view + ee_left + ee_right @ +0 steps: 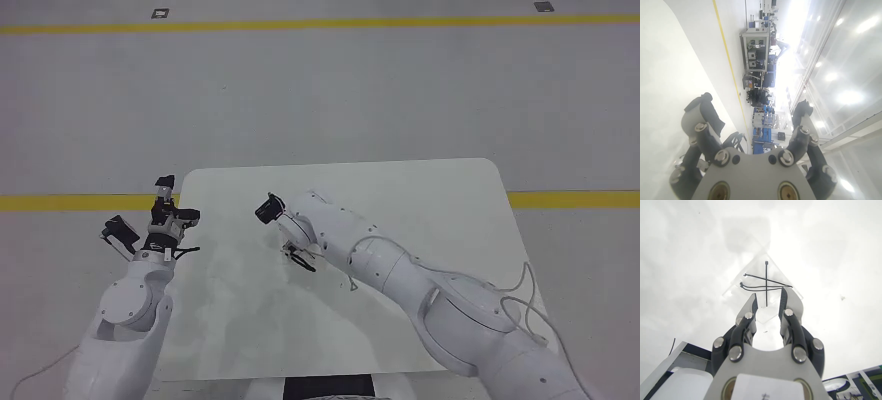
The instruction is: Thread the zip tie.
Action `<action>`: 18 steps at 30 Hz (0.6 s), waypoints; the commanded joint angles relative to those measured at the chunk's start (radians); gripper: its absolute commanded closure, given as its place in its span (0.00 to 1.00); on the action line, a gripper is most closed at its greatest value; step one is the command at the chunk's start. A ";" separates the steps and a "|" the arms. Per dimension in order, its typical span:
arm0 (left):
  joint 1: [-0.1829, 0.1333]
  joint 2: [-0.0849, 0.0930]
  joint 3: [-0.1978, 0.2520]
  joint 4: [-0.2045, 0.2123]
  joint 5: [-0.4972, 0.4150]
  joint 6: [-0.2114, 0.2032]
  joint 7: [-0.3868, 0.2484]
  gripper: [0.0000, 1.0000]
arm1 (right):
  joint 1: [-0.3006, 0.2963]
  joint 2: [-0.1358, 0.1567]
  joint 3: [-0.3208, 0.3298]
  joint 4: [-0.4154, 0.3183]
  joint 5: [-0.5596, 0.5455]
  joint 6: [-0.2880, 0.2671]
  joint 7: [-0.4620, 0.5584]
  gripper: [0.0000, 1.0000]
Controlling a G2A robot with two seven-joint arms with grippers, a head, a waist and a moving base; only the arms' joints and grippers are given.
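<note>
Zip ties [766, 283] lie crossed on the clear tray [778, 272], my right gripper [769, 291] spread above them, left gripper [755, 100] spread well off the tray, so I'd pinch only the lone crossing tie's tail.

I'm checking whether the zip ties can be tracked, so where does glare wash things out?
Right wrist view: glare whitens the table around the clear tray, but the black zip ties show plainly dark against it. Left wrist view: ceiling lights blow out the room's middle. Top view: even light, no glare.
</note>
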 commanded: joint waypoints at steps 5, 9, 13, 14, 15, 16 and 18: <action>0.000 0.000 0.000 0.000 0.000 0.000 0.000 0.00 | 0.000 -0.036 -0.005 0.074 -0.002 -0.017 -0.032 0.77; 0.000 0.000 0.000 0.000 0.000 0.000 0.000 0.00 | 0.004 -0.061 -0.009 0.122 -0.002 -0.032 -0.044 0.79; 0.000 0.000 0.000 0.000 0.000 0.000 0.000 0.00 | 0.009 -0.085 -0.010 0.170 0.000 -0.047 -0.057 0.81; 0.000 0.000 0.000 0.000 0.000 0.000 0.000 0.00 | 0.011 -0.092 -0.009 0.184 0.002 -0.053 -0.063 0.82; 0.000 0.000 0.000 0.000 0.000 0.000 0.000 0.00 | 0.012 -0.097 -0.008 0.196 0.004 -0.056 -0.068 0.81; 0.000 0.000 0.000 0.000 0.000 0.000 0.000 0.00 | 0.013 -0.102 -0.007 0.206 0.005 -0.059 -0.073 0.82; 0.000 0.000 0.000 0.000 0.000 0.000 0.000 0.00 | 0.017 -0.114 -0.006 0.230 0.006 -0.065 -0.082 0.84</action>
